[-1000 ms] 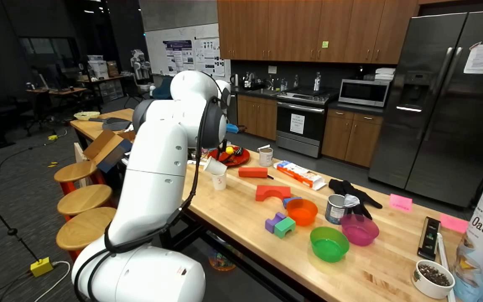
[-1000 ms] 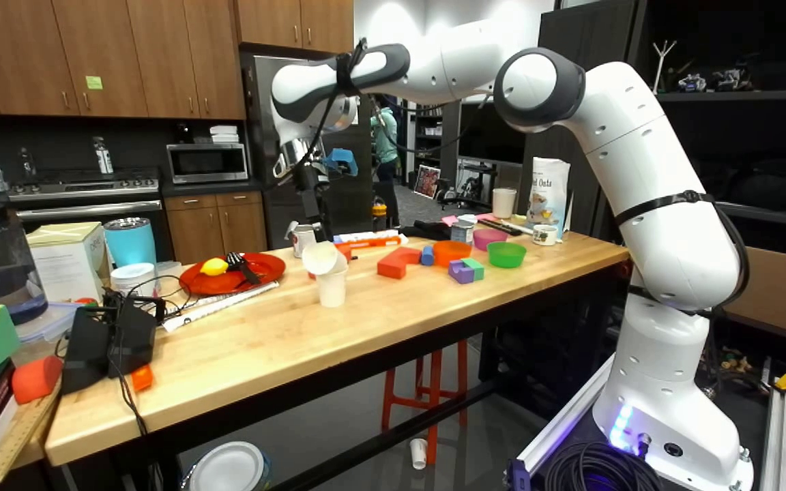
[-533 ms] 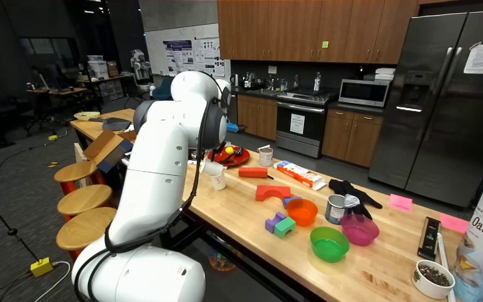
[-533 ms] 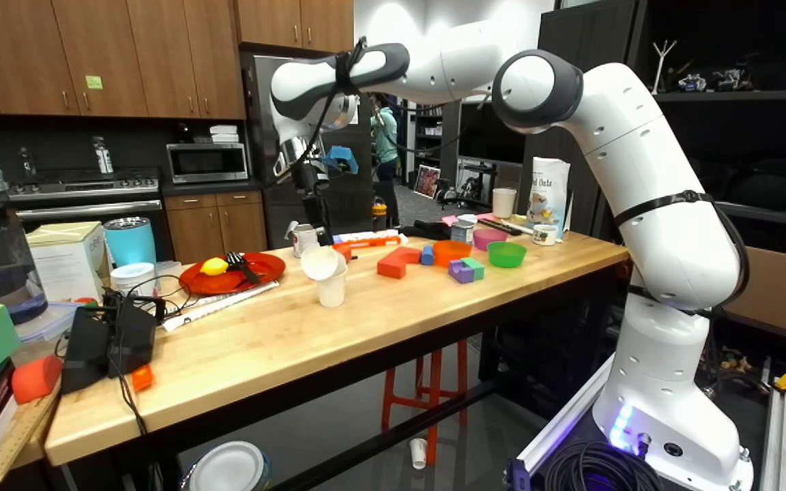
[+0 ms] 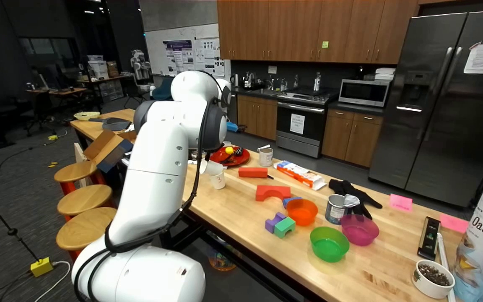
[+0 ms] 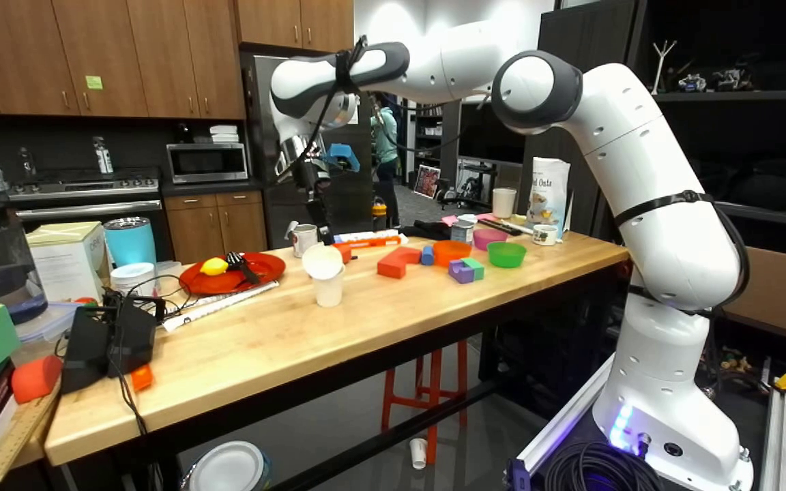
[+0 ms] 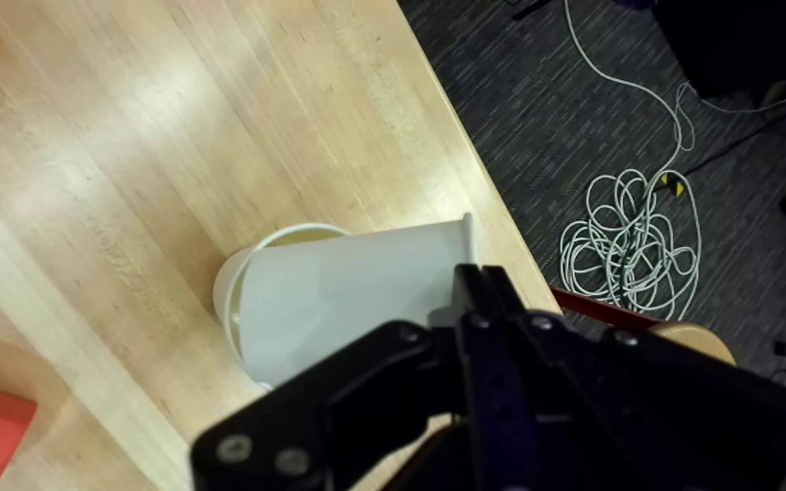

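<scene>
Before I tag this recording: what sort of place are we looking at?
Probably a lab or similar workplace with a kitchen area: the oven and refrigerator mark the kitchen, while the large whiteboard suggests a workplace rather than a home.

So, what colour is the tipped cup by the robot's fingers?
White: the tipped cup shows best in the wrist view.

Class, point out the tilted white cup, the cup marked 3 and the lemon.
Tilted white cup point(image 7: 345, 296), wrist view: side wall.
Cup marked 3 point(image 5: 218, 181), an exterior view: outer wall.
Lemon point(image 6: 214, 266), an exterior view: facing side.
</scene>
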`<state>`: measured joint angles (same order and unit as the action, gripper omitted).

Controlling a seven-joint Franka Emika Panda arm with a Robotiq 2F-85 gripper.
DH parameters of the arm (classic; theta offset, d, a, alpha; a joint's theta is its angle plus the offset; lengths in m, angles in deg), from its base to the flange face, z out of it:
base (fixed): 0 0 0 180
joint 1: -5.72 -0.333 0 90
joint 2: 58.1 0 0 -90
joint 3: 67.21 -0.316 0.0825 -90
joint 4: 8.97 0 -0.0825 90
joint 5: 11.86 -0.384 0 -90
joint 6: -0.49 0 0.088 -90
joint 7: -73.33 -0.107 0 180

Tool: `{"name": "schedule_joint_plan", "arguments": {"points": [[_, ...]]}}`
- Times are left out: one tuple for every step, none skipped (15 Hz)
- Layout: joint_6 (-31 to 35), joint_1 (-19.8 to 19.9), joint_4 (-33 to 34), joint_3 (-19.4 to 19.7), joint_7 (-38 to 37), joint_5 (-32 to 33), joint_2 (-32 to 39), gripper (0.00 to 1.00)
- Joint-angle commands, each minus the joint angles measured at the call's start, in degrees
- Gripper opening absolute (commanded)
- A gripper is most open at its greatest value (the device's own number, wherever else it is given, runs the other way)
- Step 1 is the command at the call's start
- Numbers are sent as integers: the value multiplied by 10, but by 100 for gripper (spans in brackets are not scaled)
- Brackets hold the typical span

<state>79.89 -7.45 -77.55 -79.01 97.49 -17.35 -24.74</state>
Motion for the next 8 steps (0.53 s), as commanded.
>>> {"name": "schedule_joint_plan", "arguments": {"points": [[-16,4,21,-4,-13,1,6,1],[-14,4,19,-3,-14,1,4,1],[-8,2,9,3,-13,-1,-5,1],[-5,2,2,4,-17,-1,-12,1],[-4,1,-2,5,-21,0,-16,1],[-2,1,-7,5,-27,1,-23,1],[0,1,-13,6,-32,1,-31,1],[2,0,-17,6,-38,3,-37,1]]}}
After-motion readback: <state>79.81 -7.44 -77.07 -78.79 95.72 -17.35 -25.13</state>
